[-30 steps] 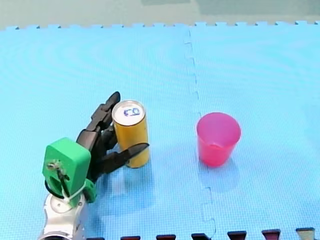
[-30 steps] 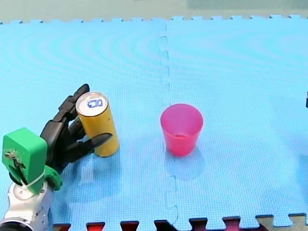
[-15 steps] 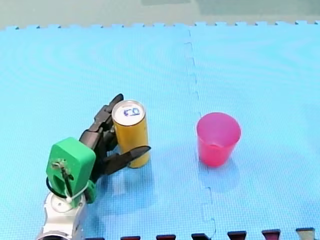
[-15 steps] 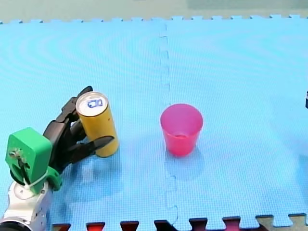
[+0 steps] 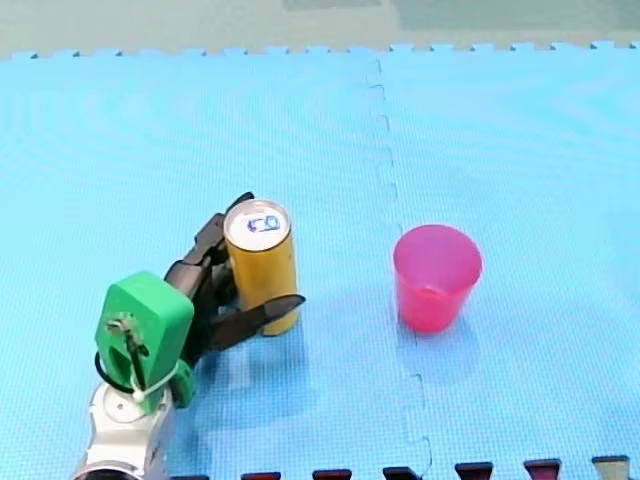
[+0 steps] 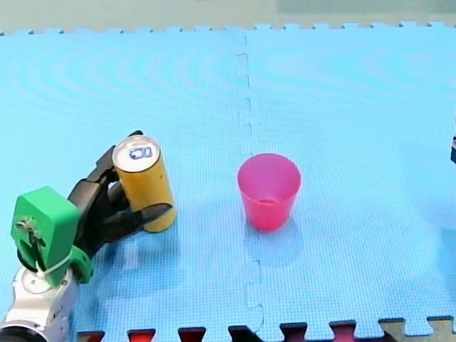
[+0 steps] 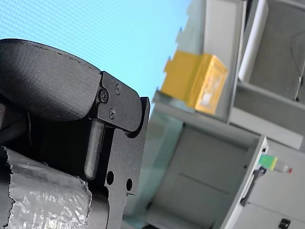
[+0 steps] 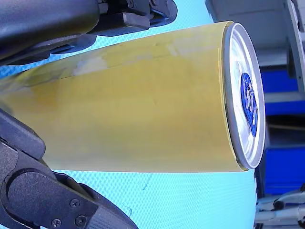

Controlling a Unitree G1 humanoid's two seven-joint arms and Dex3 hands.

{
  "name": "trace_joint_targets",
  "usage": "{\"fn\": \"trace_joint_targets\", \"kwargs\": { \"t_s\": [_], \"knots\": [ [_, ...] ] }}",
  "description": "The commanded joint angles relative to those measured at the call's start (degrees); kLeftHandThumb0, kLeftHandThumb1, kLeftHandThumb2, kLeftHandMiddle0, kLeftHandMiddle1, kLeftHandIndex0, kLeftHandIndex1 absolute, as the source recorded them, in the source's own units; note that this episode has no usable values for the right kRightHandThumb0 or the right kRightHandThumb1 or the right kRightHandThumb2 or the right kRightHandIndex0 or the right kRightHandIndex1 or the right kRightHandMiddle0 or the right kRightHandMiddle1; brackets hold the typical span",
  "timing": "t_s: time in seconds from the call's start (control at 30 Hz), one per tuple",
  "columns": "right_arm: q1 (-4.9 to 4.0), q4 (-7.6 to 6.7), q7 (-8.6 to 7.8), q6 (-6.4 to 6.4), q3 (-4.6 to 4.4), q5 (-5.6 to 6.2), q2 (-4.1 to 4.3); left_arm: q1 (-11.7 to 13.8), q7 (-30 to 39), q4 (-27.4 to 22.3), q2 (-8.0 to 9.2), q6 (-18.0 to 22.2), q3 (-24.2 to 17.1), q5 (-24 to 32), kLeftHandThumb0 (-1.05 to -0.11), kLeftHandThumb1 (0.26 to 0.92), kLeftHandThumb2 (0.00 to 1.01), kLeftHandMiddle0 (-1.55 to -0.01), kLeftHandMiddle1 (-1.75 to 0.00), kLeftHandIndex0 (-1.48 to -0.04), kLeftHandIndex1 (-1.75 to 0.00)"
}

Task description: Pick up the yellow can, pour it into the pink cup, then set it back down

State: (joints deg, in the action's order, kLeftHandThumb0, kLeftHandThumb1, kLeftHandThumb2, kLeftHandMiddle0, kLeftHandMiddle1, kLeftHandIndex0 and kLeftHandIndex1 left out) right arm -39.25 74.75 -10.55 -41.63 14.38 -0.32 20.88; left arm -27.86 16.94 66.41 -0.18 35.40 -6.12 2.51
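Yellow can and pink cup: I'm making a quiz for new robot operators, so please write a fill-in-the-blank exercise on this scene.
1. The yellow can stands ____ on the blue foam mat.
2. The hand with fingers around the can is the robot's ____ one.
3. The pink cup stands to the robot's ____ of the can, apart from it.
4. The can's silver top bears a ____ mark.
Missing words: upright; left; right; blue.

Lab: foam mat [image 5: 500, 120], grey cabinets [image 7: 200, 191]
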Motion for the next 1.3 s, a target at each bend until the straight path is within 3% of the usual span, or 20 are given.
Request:
{"fn": "trace_joint_targets", "kwargs": {
  "t_s": [0.0, 0.83, 1.27],
  "knots": [
    [0.16, -0.15, 0.02, 0.11, 0.24, 0.43, 0.06, -0.4, 0.3, 0.2, 0.24, -0.4, 0.0, 0.1, -0.840, 0.675, 0.00, -0.23, 0.00, -0.18, -0.01],
    [0.36, -0.12, -0.59, 0.20, 0.97, 1.45, -0.41, -1.0, 1.8, 1.2, -0.08, -0.8, -0.8, 0.8, -0.871, 0.679, 0.00, -0.26, -0.01, -0.22, -0.01],
    [0.40, -0.19, -0.71, 0.14, 0.98, 1.54, -0.51, -1.8, 2.3, 0.7, -2.56, -0.4, -2.5, 3.3, -0.858, 0.678, 0.00, -0.30, -0.02, -0.28, -0.02]
  ]
}}
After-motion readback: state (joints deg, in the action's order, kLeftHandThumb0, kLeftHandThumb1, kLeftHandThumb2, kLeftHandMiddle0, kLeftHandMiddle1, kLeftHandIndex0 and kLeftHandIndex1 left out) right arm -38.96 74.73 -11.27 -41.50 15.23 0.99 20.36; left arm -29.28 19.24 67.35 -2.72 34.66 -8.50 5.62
